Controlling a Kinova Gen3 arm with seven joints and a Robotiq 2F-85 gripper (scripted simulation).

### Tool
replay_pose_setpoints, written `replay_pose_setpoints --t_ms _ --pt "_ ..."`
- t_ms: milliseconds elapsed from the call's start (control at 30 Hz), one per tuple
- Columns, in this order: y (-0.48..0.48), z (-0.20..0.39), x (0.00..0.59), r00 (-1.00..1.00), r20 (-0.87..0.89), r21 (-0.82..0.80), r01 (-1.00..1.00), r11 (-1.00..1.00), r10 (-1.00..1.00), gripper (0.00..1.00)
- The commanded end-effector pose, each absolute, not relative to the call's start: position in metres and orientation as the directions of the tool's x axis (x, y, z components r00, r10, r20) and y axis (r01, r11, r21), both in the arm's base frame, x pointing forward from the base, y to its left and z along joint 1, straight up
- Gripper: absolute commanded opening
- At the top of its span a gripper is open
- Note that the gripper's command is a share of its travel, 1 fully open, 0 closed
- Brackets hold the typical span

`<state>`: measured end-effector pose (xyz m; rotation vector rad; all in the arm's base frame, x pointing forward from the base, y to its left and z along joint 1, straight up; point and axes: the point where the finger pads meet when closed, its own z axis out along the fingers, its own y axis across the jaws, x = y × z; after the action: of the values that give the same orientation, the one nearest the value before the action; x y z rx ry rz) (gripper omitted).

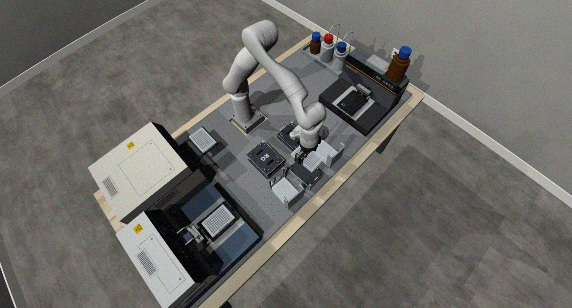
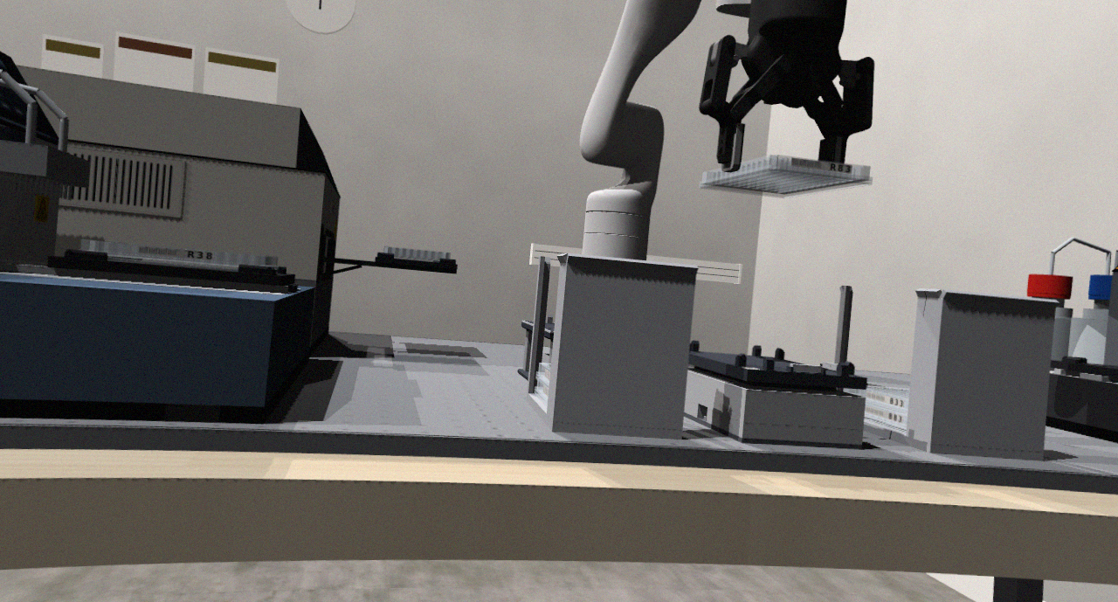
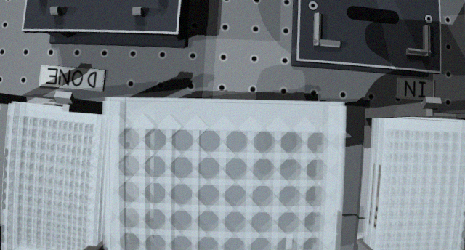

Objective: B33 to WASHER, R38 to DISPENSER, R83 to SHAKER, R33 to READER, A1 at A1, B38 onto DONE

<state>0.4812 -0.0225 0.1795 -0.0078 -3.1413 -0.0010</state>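
Note:
My gripper (image 1: 305, 156) (image 2: 785, 160) is shut on plate R83 (image 1: 313, 161) (image 2: 785, 176) (image 3: 225, 170), gripping it across its width and holding it level. It hangs high above the empty SHAKER platform (image 1: 308, 175) (image 2: 774, 363), between the DONE rack (image 1: 293, 197) (image 2: 625, 348) and the IN rack (image 1: 335, 154) (image 2: 981, 371). The wrist view shows the DONE stack (image 3: 51, 177) to the left and the IN stack (image 3: 418, 181) to the right. Plate R38 (image 1: 217, 220) (image 2: 179, 256) sits on the blue-housed instrument. Another plate (image 1: 202, 139) (image 2: 414, 254) lies on the tray of the big white instrument.
The RG nest (image 1: 266, 158) (image 3: 102, 10) and the N6 nest (image 1: 288, 135) (image 3: 367, 28) are empty behind the racks. The dark instrument's nest (image 1: 351, 102) at the far end is empty. Bottles (image 1: 327, 46) stand at the back. A thin post (image 2: 842, 324) rises beside the SHAKER.

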Motion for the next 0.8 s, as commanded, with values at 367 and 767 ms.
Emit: replay_pose_setpoints --t_ms 367,767 --pt "-0.023 0.17 0.482 -1.0 -0.002 0.001 0.005 1.0 0.005 0.94" --pt "-0.023 0.156 0.482 -1.0 -0.002 0.001 0.005 1.0 0.005 0.94"
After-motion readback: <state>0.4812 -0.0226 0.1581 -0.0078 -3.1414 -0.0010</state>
